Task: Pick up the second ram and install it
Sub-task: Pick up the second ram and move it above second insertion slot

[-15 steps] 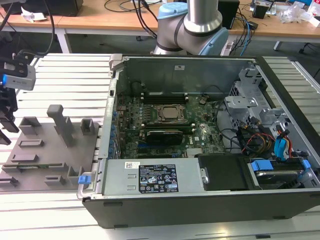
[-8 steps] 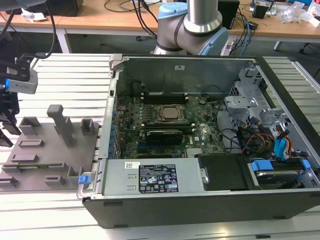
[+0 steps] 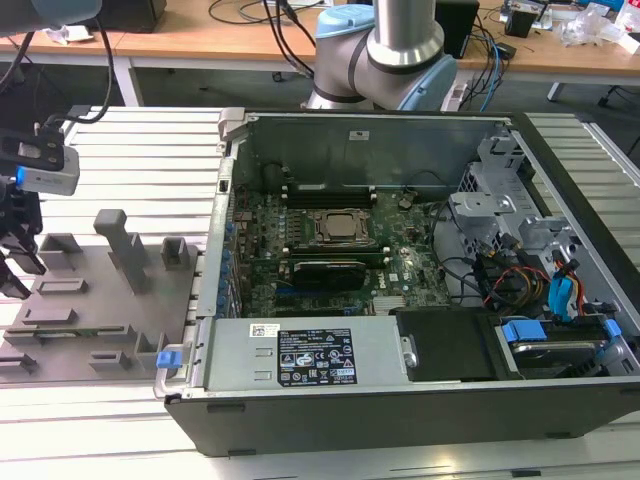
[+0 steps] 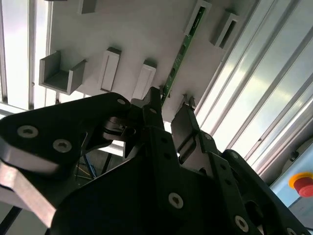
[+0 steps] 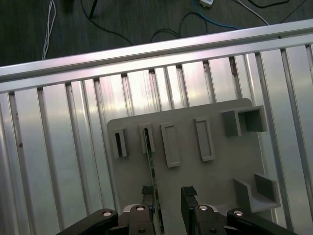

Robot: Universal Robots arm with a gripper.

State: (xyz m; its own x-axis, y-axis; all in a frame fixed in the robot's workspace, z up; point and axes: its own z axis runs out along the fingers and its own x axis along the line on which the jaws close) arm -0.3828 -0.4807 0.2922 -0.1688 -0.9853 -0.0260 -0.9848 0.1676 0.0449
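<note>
Slotted aluminium tabletop (image 5: 58, 147) carried a grey fixture plate (image 5: 220, 161) and, on the exterior view's right, an open computer case (image 3: 330, 425).

**Task status.** Judged from this moment, the task was at its first stage. The second ram (image 5: 150, 164) had not been lifted. It stood on edge in a narrow holder on the fixture plate, well apart from the motherboard (image 3: 400, 270) in the case. The pick-up, the transfer and the seating in a memory slot were all left to do.

**Gripper.** The gripper (image 5: 167, 193) hung above the plate. Its jaws stood wide and straddled the near end of the ram. In both wrist views, the stick lay close beside one finger and clear of the other. Nothing was clamped.

**Part appearance.** The ram was a long, thin, flat green board, seen almost edge-on. Small components showed along its face in the second wrist view.
</note>
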